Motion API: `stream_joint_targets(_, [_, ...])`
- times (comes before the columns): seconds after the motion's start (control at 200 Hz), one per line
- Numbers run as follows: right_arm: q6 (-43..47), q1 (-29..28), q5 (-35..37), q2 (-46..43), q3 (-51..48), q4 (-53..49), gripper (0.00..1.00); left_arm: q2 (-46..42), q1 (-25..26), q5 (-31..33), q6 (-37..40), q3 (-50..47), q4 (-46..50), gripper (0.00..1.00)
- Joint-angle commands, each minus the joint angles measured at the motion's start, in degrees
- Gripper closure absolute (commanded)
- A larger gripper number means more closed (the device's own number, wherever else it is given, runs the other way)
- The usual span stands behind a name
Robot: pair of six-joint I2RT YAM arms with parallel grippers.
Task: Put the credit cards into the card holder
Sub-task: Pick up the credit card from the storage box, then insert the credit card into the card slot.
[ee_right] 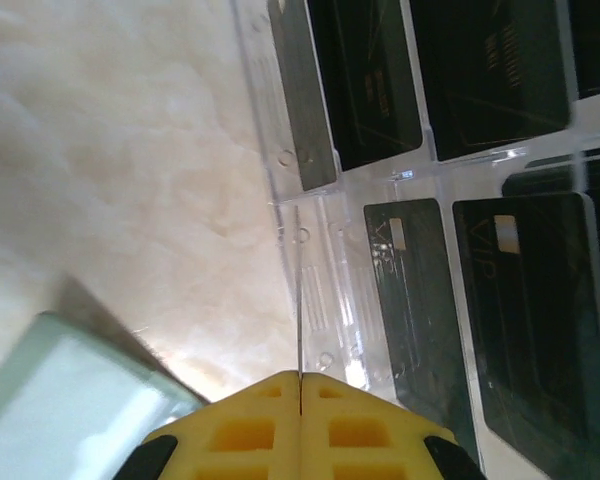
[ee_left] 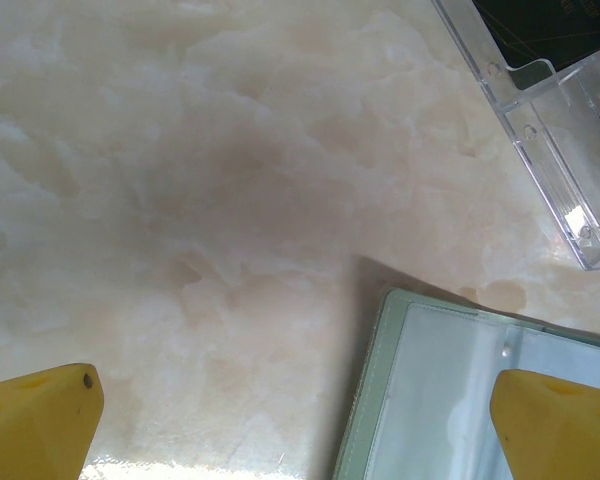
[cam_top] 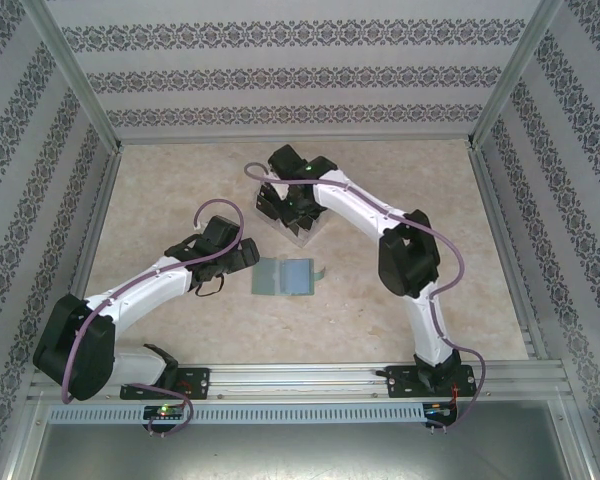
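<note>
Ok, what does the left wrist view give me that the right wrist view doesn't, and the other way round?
Left wrist: the left fingers spread wide above the table, and the card holder lying open with its pale inside pocket facing up.

Right wrist: the right fingers pressed together at the clear rack's near edge, and two rows of black credit cards sitting in its compartments, with their faint light marks visible.

Shared: the marbled tabletop, a corner of the card holder, and part of the rack with dark card in it.
</note>
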State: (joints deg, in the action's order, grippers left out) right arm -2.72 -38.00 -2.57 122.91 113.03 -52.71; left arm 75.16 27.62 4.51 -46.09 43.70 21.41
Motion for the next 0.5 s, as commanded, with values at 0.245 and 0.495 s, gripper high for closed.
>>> stream_joint_targets(0.245, [-22.4, 2.7, -14.6, -26.9, -32.7, 24.9, 1.00, 2.6, -0.8, 1.8, 6.8, 2.2, 4.4, 0.00])
stream_joint_targets(0.495, [-45.2, 2.7, -19.7, -37.0, -60.2, 53.8, 1.00, 8.0, -0.4, -0.3, 13.8, 4.9, 6.6, 0.00])
